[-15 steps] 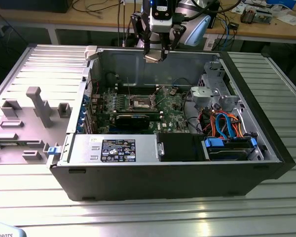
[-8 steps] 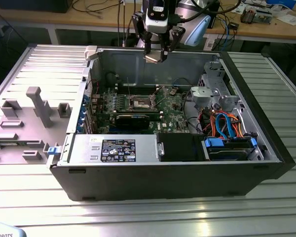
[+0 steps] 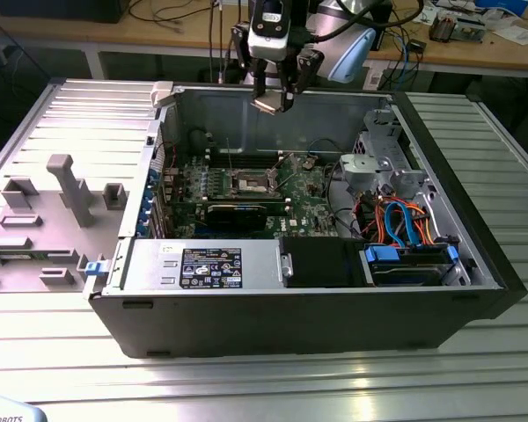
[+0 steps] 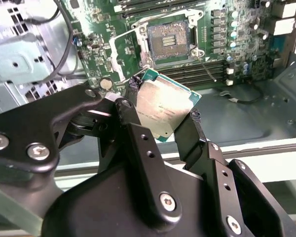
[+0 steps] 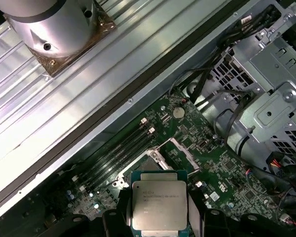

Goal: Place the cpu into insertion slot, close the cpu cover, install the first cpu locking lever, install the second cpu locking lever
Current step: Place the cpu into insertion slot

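My gripper (image 3: 268, 104) hangs above the open computer case, shut on the cpu (image 3: 267, 105). The cpu (image 4: 163, 108) is a flat square chip with a grey metal face and a green rim, pinched at two opposite edges between the black fingers (image 4: 195, 131). It is also seen in the first wrist view (image 5: 159, 205). Below it on the green motherboard lies the insertion slot (image 3: 251, 183), its dark centre bare (image 4: 170, 39). The cpu cover (image 4: 119, 54) stands swung open beside the slot. A thin wire lever (image 4: 207, 66) sticks out on the slot's other side.
The case (image 3: 475, 264) has tall walls around the board. A power supply (image 3: 211, 264) and a black box fill its front. A metal drive cage (image 3: 383, 167) and blue and orange cables (image 3: 405, 220) sit at the exterior view's right. A grey fixture (image 3: 62, 189) lies outside, at the left.
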Robot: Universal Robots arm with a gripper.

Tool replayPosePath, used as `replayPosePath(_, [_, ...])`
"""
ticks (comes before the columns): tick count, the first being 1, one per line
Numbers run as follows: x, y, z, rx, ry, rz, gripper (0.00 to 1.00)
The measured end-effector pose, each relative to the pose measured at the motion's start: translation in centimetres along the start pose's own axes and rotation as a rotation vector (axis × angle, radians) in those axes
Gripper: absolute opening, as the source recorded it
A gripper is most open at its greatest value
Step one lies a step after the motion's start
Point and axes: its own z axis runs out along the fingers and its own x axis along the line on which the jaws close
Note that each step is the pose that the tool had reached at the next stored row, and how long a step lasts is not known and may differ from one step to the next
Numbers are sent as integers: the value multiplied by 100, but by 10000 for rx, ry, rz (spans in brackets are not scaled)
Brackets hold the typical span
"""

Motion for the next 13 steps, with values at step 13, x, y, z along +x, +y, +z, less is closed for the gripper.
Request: replayPosePath(13, [-1, -5, 52, -34, -170, 2002, 55])
